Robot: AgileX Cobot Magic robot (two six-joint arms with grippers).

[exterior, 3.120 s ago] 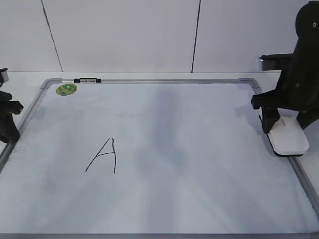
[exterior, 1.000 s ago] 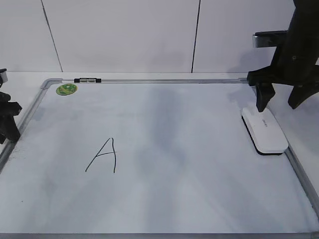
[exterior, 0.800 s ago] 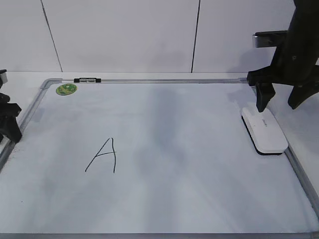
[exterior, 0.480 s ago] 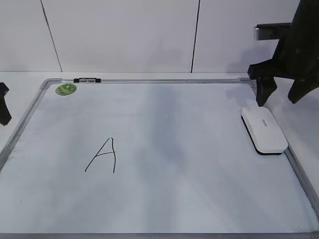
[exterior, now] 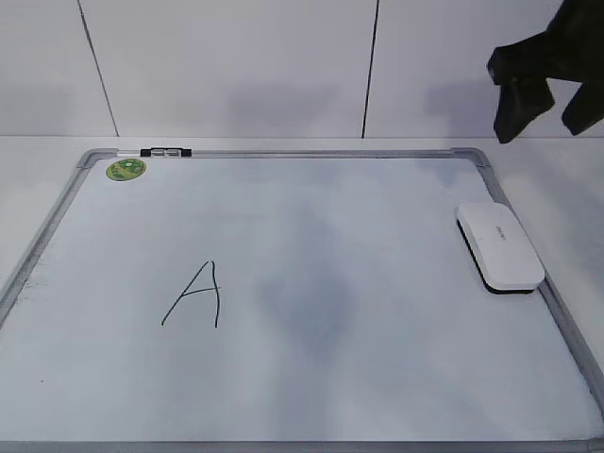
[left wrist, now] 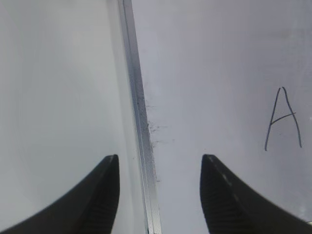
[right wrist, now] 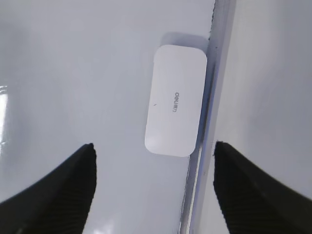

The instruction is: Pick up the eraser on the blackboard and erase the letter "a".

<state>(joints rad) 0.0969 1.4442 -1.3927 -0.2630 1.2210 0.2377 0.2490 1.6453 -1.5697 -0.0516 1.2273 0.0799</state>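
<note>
White wall panels back the table; our board [exterior: 311, 396] shows only a capital A [exterior: 193, 295]. Eraser [exterior: 500, 247] lies at right against the frame. Right claw [exterior: 541, 94], wide, empty, hangs upper right; we should keep rising and withdraw, leaving the eraser there.

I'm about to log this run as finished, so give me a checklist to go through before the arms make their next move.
1. Eraser released and lying flat on the whiteboard by its right frame: ok.
2. Right gripper open, empty and raised clear above the eraser: ok.
3. Left gripper open and empty, over the board's left frame: ok.
4. Small cursive "a" gone: ok, no such mark shows on the board in any view.
5. Capital "A" left untouched: ok, its strokes are whole.
6. Board wiped clean: cannot tell; faint grey smears show, and dark specks lie beside the left frame.
</note>
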